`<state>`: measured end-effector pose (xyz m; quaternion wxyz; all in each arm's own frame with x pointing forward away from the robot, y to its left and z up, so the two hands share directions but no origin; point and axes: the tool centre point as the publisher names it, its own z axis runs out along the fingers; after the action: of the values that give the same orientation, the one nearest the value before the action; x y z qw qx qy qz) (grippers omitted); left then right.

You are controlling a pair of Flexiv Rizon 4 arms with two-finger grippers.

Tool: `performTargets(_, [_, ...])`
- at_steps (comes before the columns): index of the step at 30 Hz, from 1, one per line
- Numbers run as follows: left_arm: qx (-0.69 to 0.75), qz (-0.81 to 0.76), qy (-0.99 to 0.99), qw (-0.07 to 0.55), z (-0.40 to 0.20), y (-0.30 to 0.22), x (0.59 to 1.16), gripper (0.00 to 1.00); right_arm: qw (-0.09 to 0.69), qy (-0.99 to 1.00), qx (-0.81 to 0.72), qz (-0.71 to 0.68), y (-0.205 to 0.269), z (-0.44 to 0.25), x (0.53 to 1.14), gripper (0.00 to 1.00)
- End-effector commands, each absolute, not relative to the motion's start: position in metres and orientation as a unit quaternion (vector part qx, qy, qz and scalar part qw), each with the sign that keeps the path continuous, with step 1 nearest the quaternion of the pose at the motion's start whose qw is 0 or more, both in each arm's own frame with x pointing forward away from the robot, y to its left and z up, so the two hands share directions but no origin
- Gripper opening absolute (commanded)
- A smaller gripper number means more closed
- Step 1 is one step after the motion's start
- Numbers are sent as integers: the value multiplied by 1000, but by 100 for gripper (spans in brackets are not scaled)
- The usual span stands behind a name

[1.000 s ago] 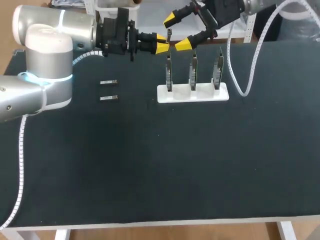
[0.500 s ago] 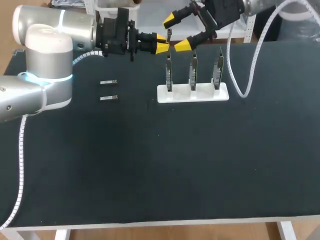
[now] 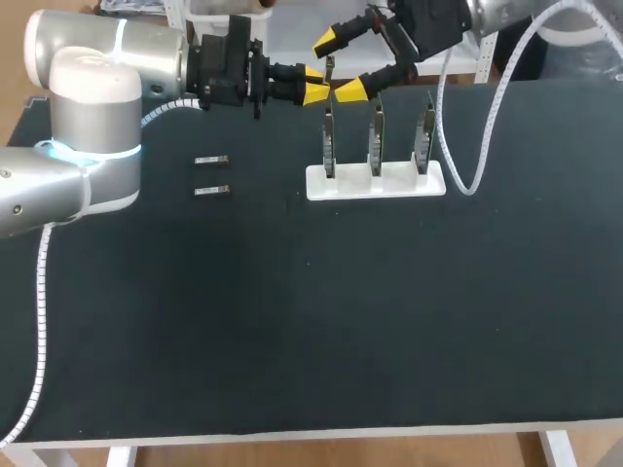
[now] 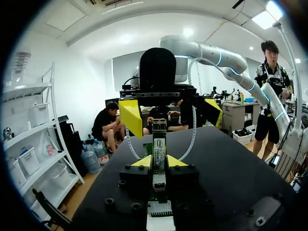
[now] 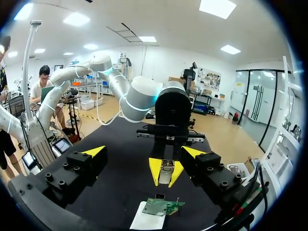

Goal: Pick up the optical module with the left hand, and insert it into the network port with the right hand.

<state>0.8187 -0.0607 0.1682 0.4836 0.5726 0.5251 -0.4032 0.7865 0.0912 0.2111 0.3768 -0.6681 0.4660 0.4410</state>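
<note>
The optical module [image 3: 329, 70] is a small grey metal piece held above the table's far edge, with my left gripper [image 3: 313, 84] shut on it. In the left wrist view the optical module [image 4: 159, 149] sticks out between that gripper's yellow fingertips [image 4: 142, 162]. My right gripper [image 3: 340, 66] faces it from the other side, open, one finger on each side of the module without touching. From the right wrist, the module [image 5: 166, 171] lies ahead, between my right gripper's [image 5: 144, 151] spread fingers, nearer the right-hand one. Under both stands a white holder [image 3: 376, 182] with three upright port boards [image 3: 376, 136].
Two more modules [image 3: 210, 161] [image 3: 210, 191] lie on the black table left of the holder. A white cable [image 3: 487, 126] hangs from the right arm down to the table beside the holder. One green board [image 5: 161, 206] shows just below the right gripper.
My right gripper has shifted slightly left, closing in around the held module. The left arm has stayed still.
</note>
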Motion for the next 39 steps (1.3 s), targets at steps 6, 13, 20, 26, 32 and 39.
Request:
performTargets(6, [573, -403, 525, 483, 168, -61, 819, 0, 380, 468, -667, 439, 90, 211, 783, 31])
performTargets(13, [573, -403, 525, 483, 168, -61, 819, 0, 380, 468, -667, 439, 90, 211, 783, 18])
performTargets(20, [573, -403, 525, 483, 168, -61, 819, 0, 380, 468, -667, 439, 90, 211, 783, 0])
performTargets(26, [573, -403, 525, 483, 168, -61, 819, 0, 380, 468, -667, 439, 90, 211, 783, 100])
performTargets(32, [573, -403, 525, 483, 168, -61, 819, 0, 380, 468, -667, 439, 90, 211, 783, 100])
performTargets(39, [573, -403, 525, 483, 168, -61, 819, 0, 380, 468, -667, 439, 90, 211, 783, 100])
